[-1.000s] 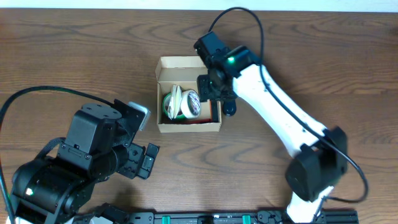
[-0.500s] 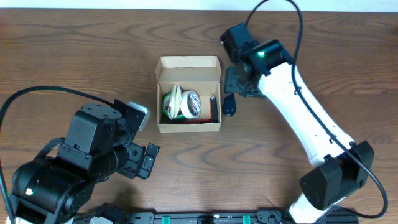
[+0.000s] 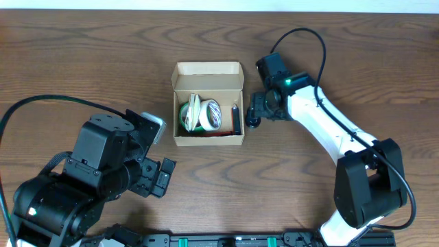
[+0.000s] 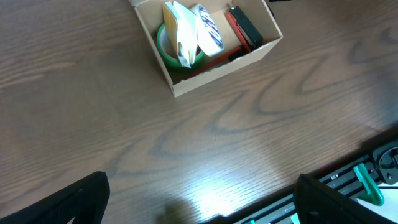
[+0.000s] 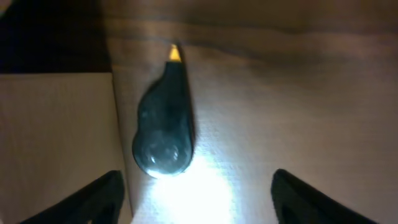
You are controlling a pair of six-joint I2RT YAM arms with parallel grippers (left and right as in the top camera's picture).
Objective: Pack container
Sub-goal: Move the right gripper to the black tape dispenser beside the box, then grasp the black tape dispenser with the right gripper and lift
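- Two fingers (image 4: 79,200) of the left gripper (image 4: 199,210) stand wide apart, holding nothing.
- Mid-table (image 3: 82,62), the container (image 3: 208,141) sits open with tape rolls (image 3: 203,113) inside.
- Right gripper (image 5: 196,202) gapes empty over a dark teardrop item (image 5: 163,134) just beside the container's right wall.

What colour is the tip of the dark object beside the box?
Yellow-orange. The right wrist view shows the tip best.

One box (image 3: 208,141), two tape rolls (image 3: 204,114), one red-and-black tool (image 3: 235,119), one dark teardrop-shaped gadget (image 5: 163,134).
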